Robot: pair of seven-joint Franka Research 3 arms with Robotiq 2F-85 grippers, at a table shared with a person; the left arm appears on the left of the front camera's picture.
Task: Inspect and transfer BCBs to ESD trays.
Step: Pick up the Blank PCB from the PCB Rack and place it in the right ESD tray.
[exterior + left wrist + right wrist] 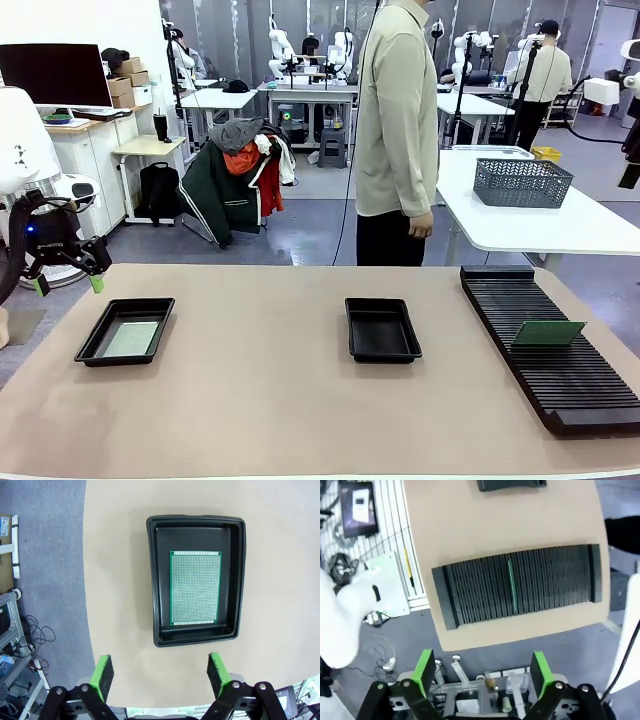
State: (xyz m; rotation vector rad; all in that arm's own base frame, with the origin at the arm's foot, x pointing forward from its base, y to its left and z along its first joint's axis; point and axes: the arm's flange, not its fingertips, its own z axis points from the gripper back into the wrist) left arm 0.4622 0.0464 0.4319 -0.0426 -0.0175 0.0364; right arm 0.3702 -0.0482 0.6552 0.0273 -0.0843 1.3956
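My left gripper (160,675) and right gripper (482,672) are wide open and empty, so the right should line up with the board (548,333) leaning in the rack (560,390) and pinch it softly.

We see two shallow black ESD trays well apart on the tan bench (260,400). The left tray (112,362) holds one pale green perforated BCB (195,587) lying flat and lengthwise on its floor. The middle tray (385,357) shows its glossy black floor. A second BCB (548,332) stands tilted on edge in the ribbed black rack (570,390) at the right.
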